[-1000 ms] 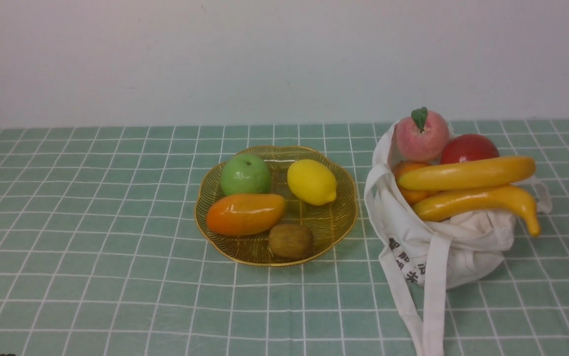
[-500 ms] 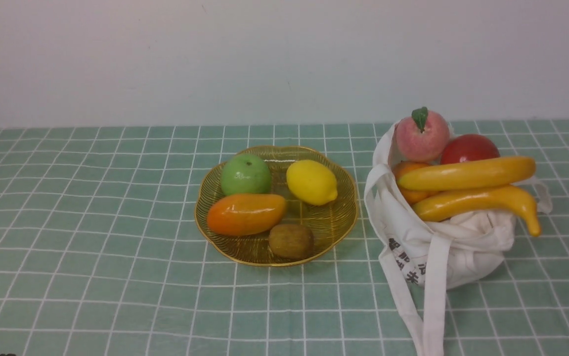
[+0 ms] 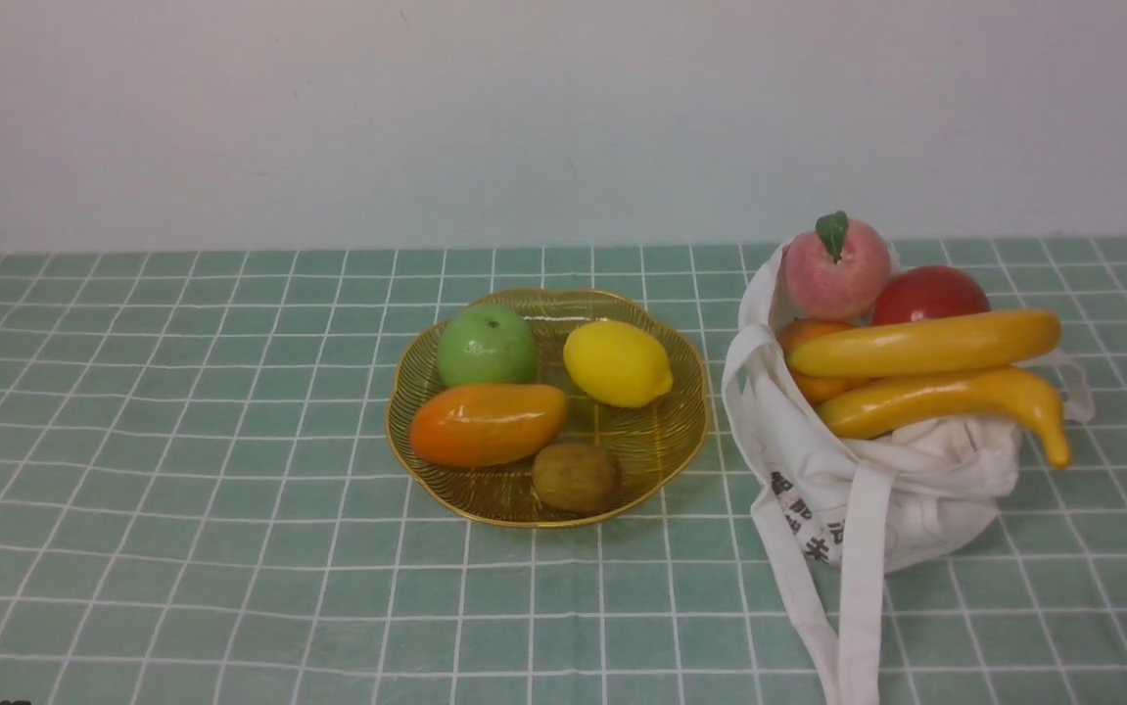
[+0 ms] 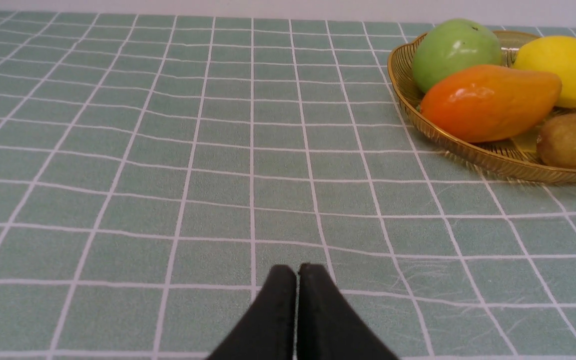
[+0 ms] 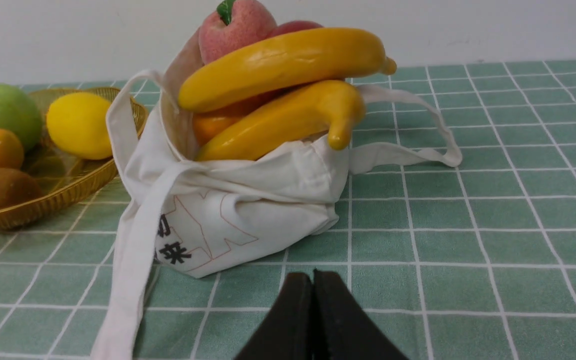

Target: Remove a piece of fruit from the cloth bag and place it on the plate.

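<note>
Four fruits on the plate (image 3: 680, 431) including one mango (image 3: 487, 424), two bananas (image 3: 925, 345) in cloth bag (image 3: 915, 490), both jaws together.

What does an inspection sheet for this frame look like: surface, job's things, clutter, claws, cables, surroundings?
Surface: green checked tablecloth, flat.
Job's things: mango-like fruit lies on the amber plate; white cloth bag stands right of the plate, apart from it, straps trailing forward.
Clutter: green apple, lemon and kiwi on the plate; two bananas, peach, red fruit and orange fruit in the bag.
Claws: left claw shut, empty; right claw shut, empty.
Cables: nothing seen.
Surroundings: plain white wall.
</note>
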Robot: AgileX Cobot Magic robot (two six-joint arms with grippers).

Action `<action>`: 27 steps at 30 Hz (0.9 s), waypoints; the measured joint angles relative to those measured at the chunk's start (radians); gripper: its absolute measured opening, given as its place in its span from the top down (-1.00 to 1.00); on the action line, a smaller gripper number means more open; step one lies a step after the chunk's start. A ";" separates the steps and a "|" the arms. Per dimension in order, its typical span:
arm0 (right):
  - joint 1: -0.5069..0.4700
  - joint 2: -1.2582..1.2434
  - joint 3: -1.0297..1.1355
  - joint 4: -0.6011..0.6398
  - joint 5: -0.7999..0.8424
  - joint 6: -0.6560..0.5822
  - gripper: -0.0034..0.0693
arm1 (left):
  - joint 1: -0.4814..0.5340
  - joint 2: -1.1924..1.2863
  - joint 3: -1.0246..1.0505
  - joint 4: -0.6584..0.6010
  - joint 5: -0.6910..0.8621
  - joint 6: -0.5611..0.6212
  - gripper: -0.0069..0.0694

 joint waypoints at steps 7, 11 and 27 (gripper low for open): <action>-0.004 0.000 0.001 0.000 -0.001 -0.004 0.95 | 0.000 0.000 0.000 0.000 0.000 0.000 0.84; -0.004 0.000 0.001 0.000 -0.004 -0.003 0.95 | 0.000 0.000 0.000 0.000 0.000 0.000 0.84; -0.044 0.000 0.001 0.000 -0.005 -0.002 0.95 | 0.000 0.000 0.000 0.000 0.000 0.000 0.84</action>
